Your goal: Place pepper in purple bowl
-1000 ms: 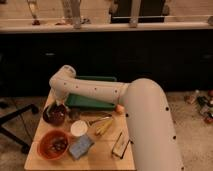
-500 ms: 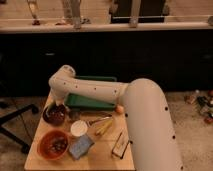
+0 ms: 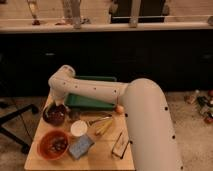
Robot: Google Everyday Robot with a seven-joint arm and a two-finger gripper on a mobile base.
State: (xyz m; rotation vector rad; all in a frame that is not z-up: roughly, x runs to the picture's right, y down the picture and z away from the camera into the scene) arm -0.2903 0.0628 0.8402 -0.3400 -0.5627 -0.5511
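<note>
The purple bowl (image 3: 54,115) sits at the back left of the small wooden table (image 3: 107,156). My white arm reaches from the lower right across the table, bends at the far left and points down. The gripper (image 3: 56,104) hangs right over the purple bowl, at or just above its rim. The pepper does not show; I cannot tell whether it is in the gripper or in the bowl.
An orange bowl (image 3: 52,145) with dark contents, a white cup (image 3: 78,128), a blue packet (image 3: 81,147), a long yellow stick (image 3: 104,127), a small orange ball (image 3: 119,108), a flat item (image 3: 119,144) and a green tray (image 3: 90,102) share the table. A chair base (image 3: 15,120) stands at the left.
</note>
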